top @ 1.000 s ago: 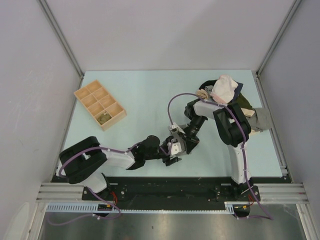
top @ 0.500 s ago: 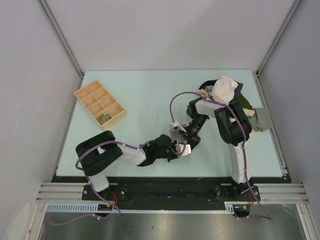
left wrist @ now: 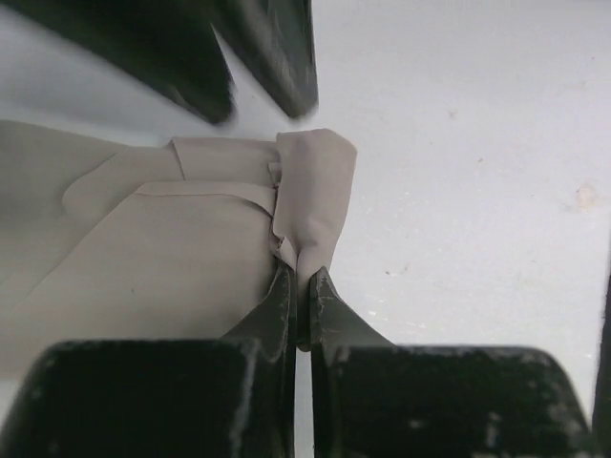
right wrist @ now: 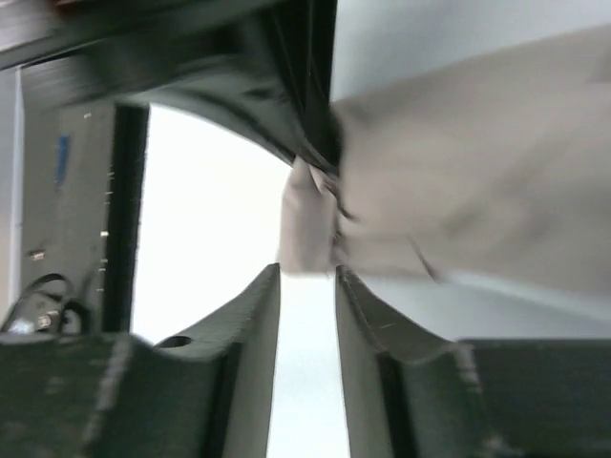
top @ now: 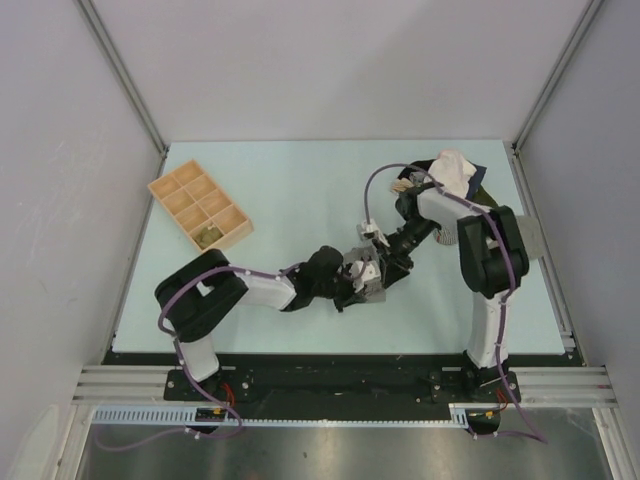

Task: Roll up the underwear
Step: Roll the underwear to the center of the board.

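Note:
The underwear [left wrist: 162, 248] is a taupe-grey cloth lying flat on the pale table, with one edge turned up into a small roll [left wrist: 320, 181]. My left gripper [left wrist: 304, 275] is shut on the near end of that roll. In the top view it sits at the table's middle [top: 360, 282], with the cloth [top: 366, 272] mostly hidden under both grippers. My right gripper [right wrist: 307, 272] faces it from the other side, open, with the roll's end [right wrist: 307, 224] just beyond its tips and nothing between them. Its dark fingers [left wrist: 258, 57] show at the top of the left wrist view.
A tan compartment tray [top: 199, 206] lies at the left of the table, something small in one cell. A heap of garments, pale pink-white [top: 452, 175] on dark olive-black, sits at the back right, with a grey cloth [top: 526, 238] beside it.
My left gripper has come down and shut on the rolled edge. My right gripper has opened off the cloth, and its arm has swung to the right.

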You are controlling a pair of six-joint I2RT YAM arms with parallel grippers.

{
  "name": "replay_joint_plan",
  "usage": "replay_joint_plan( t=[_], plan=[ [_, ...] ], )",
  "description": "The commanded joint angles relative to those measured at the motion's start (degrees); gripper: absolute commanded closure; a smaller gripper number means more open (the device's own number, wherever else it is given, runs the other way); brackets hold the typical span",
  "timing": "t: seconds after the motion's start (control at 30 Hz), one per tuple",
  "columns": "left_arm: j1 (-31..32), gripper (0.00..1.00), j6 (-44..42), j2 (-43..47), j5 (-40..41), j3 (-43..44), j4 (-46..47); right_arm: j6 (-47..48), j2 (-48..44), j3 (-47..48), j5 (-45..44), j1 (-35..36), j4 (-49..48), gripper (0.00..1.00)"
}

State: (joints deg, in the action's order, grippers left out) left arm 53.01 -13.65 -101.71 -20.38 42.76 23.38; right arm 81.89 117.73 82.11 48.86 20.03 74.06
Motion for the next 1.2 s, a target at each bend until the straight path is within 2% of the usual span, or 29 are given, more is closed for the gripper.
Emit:
replay_joint_plan(
  t=[0.0,0.1,0.13,0.23,0.27,0.4,0.5,0.8,0.9,1.0,1.1,1.17],
  plan=[
    [-6.9,0.99,10.6,-6.7,-14.9,4.5,-13.1,2.8,-9.3,-1.2,4.7,-5.3,-3.4,0.64],
    [-10.6,0.99,16.9,-10.2,-23.3,7.7,-15.0,9.7,-14.0,-5.5,5.4,-6.4,-4.5,0.61],
    [-11.3,1.00,19.3,-12.0,-24.8,8.1,-15.1,14.6,-15.5,-7.1,5.3,-6.4,-5.0,0.59],
    [-13.8,1.00,23.8,-14.9,-27.6,8.7,-14.8,19.4,-21.1,-15.0,4.8,-4.6,-10.0,0.53],
    [-14.3,1.00,24.7,-15.7,-28.4,8.8,-14.8,19.3,-23.9,-16.8,4.1,-3.5,-12.4,0.50],
    [-16.6,0.99,29.6,-19.0,-29.3,8.7,-13.3,15.0,-28.5,-24.6,-2.9,2.4,-27.9,0.47],
    [-17.3,0.99,32.4,-20.0,-29.2,8.0,-11.0,12.4,-28.4,-27.3,-7.5,6.4,-34.5,0.47],
    [-18.4,1.00,37.6,-20.9,-29.1,7.2,-5.3,10.1,-24.1,-30.0,-14.1,9.3,-42.5,0.49],
    [-18.8,0.97,40.4,-20.4,-28.6,6.7,-2.3,10.5,-22.7,-30.6,-15.4,9.8,-42.5,0.52],
    [-19.1,0.91,43.3,-18.4,-27.3,5.6,1.7,10.2,-21.4,-30.9,-16.8,10.6,-42.5,0.60],
    [-19.3,0.78,45.8,-15.5,-25.2,3.2,7.6,9.4,-20.6,-30.8,-17.2,11.1,-42.2,0.81],
    [-19.2,0.69,46.2,-11.6,-23.9,0.8,11.9,8.6,-20.4,-30.4,-16.8,11.1,-40.8,0.87]
  ],
)
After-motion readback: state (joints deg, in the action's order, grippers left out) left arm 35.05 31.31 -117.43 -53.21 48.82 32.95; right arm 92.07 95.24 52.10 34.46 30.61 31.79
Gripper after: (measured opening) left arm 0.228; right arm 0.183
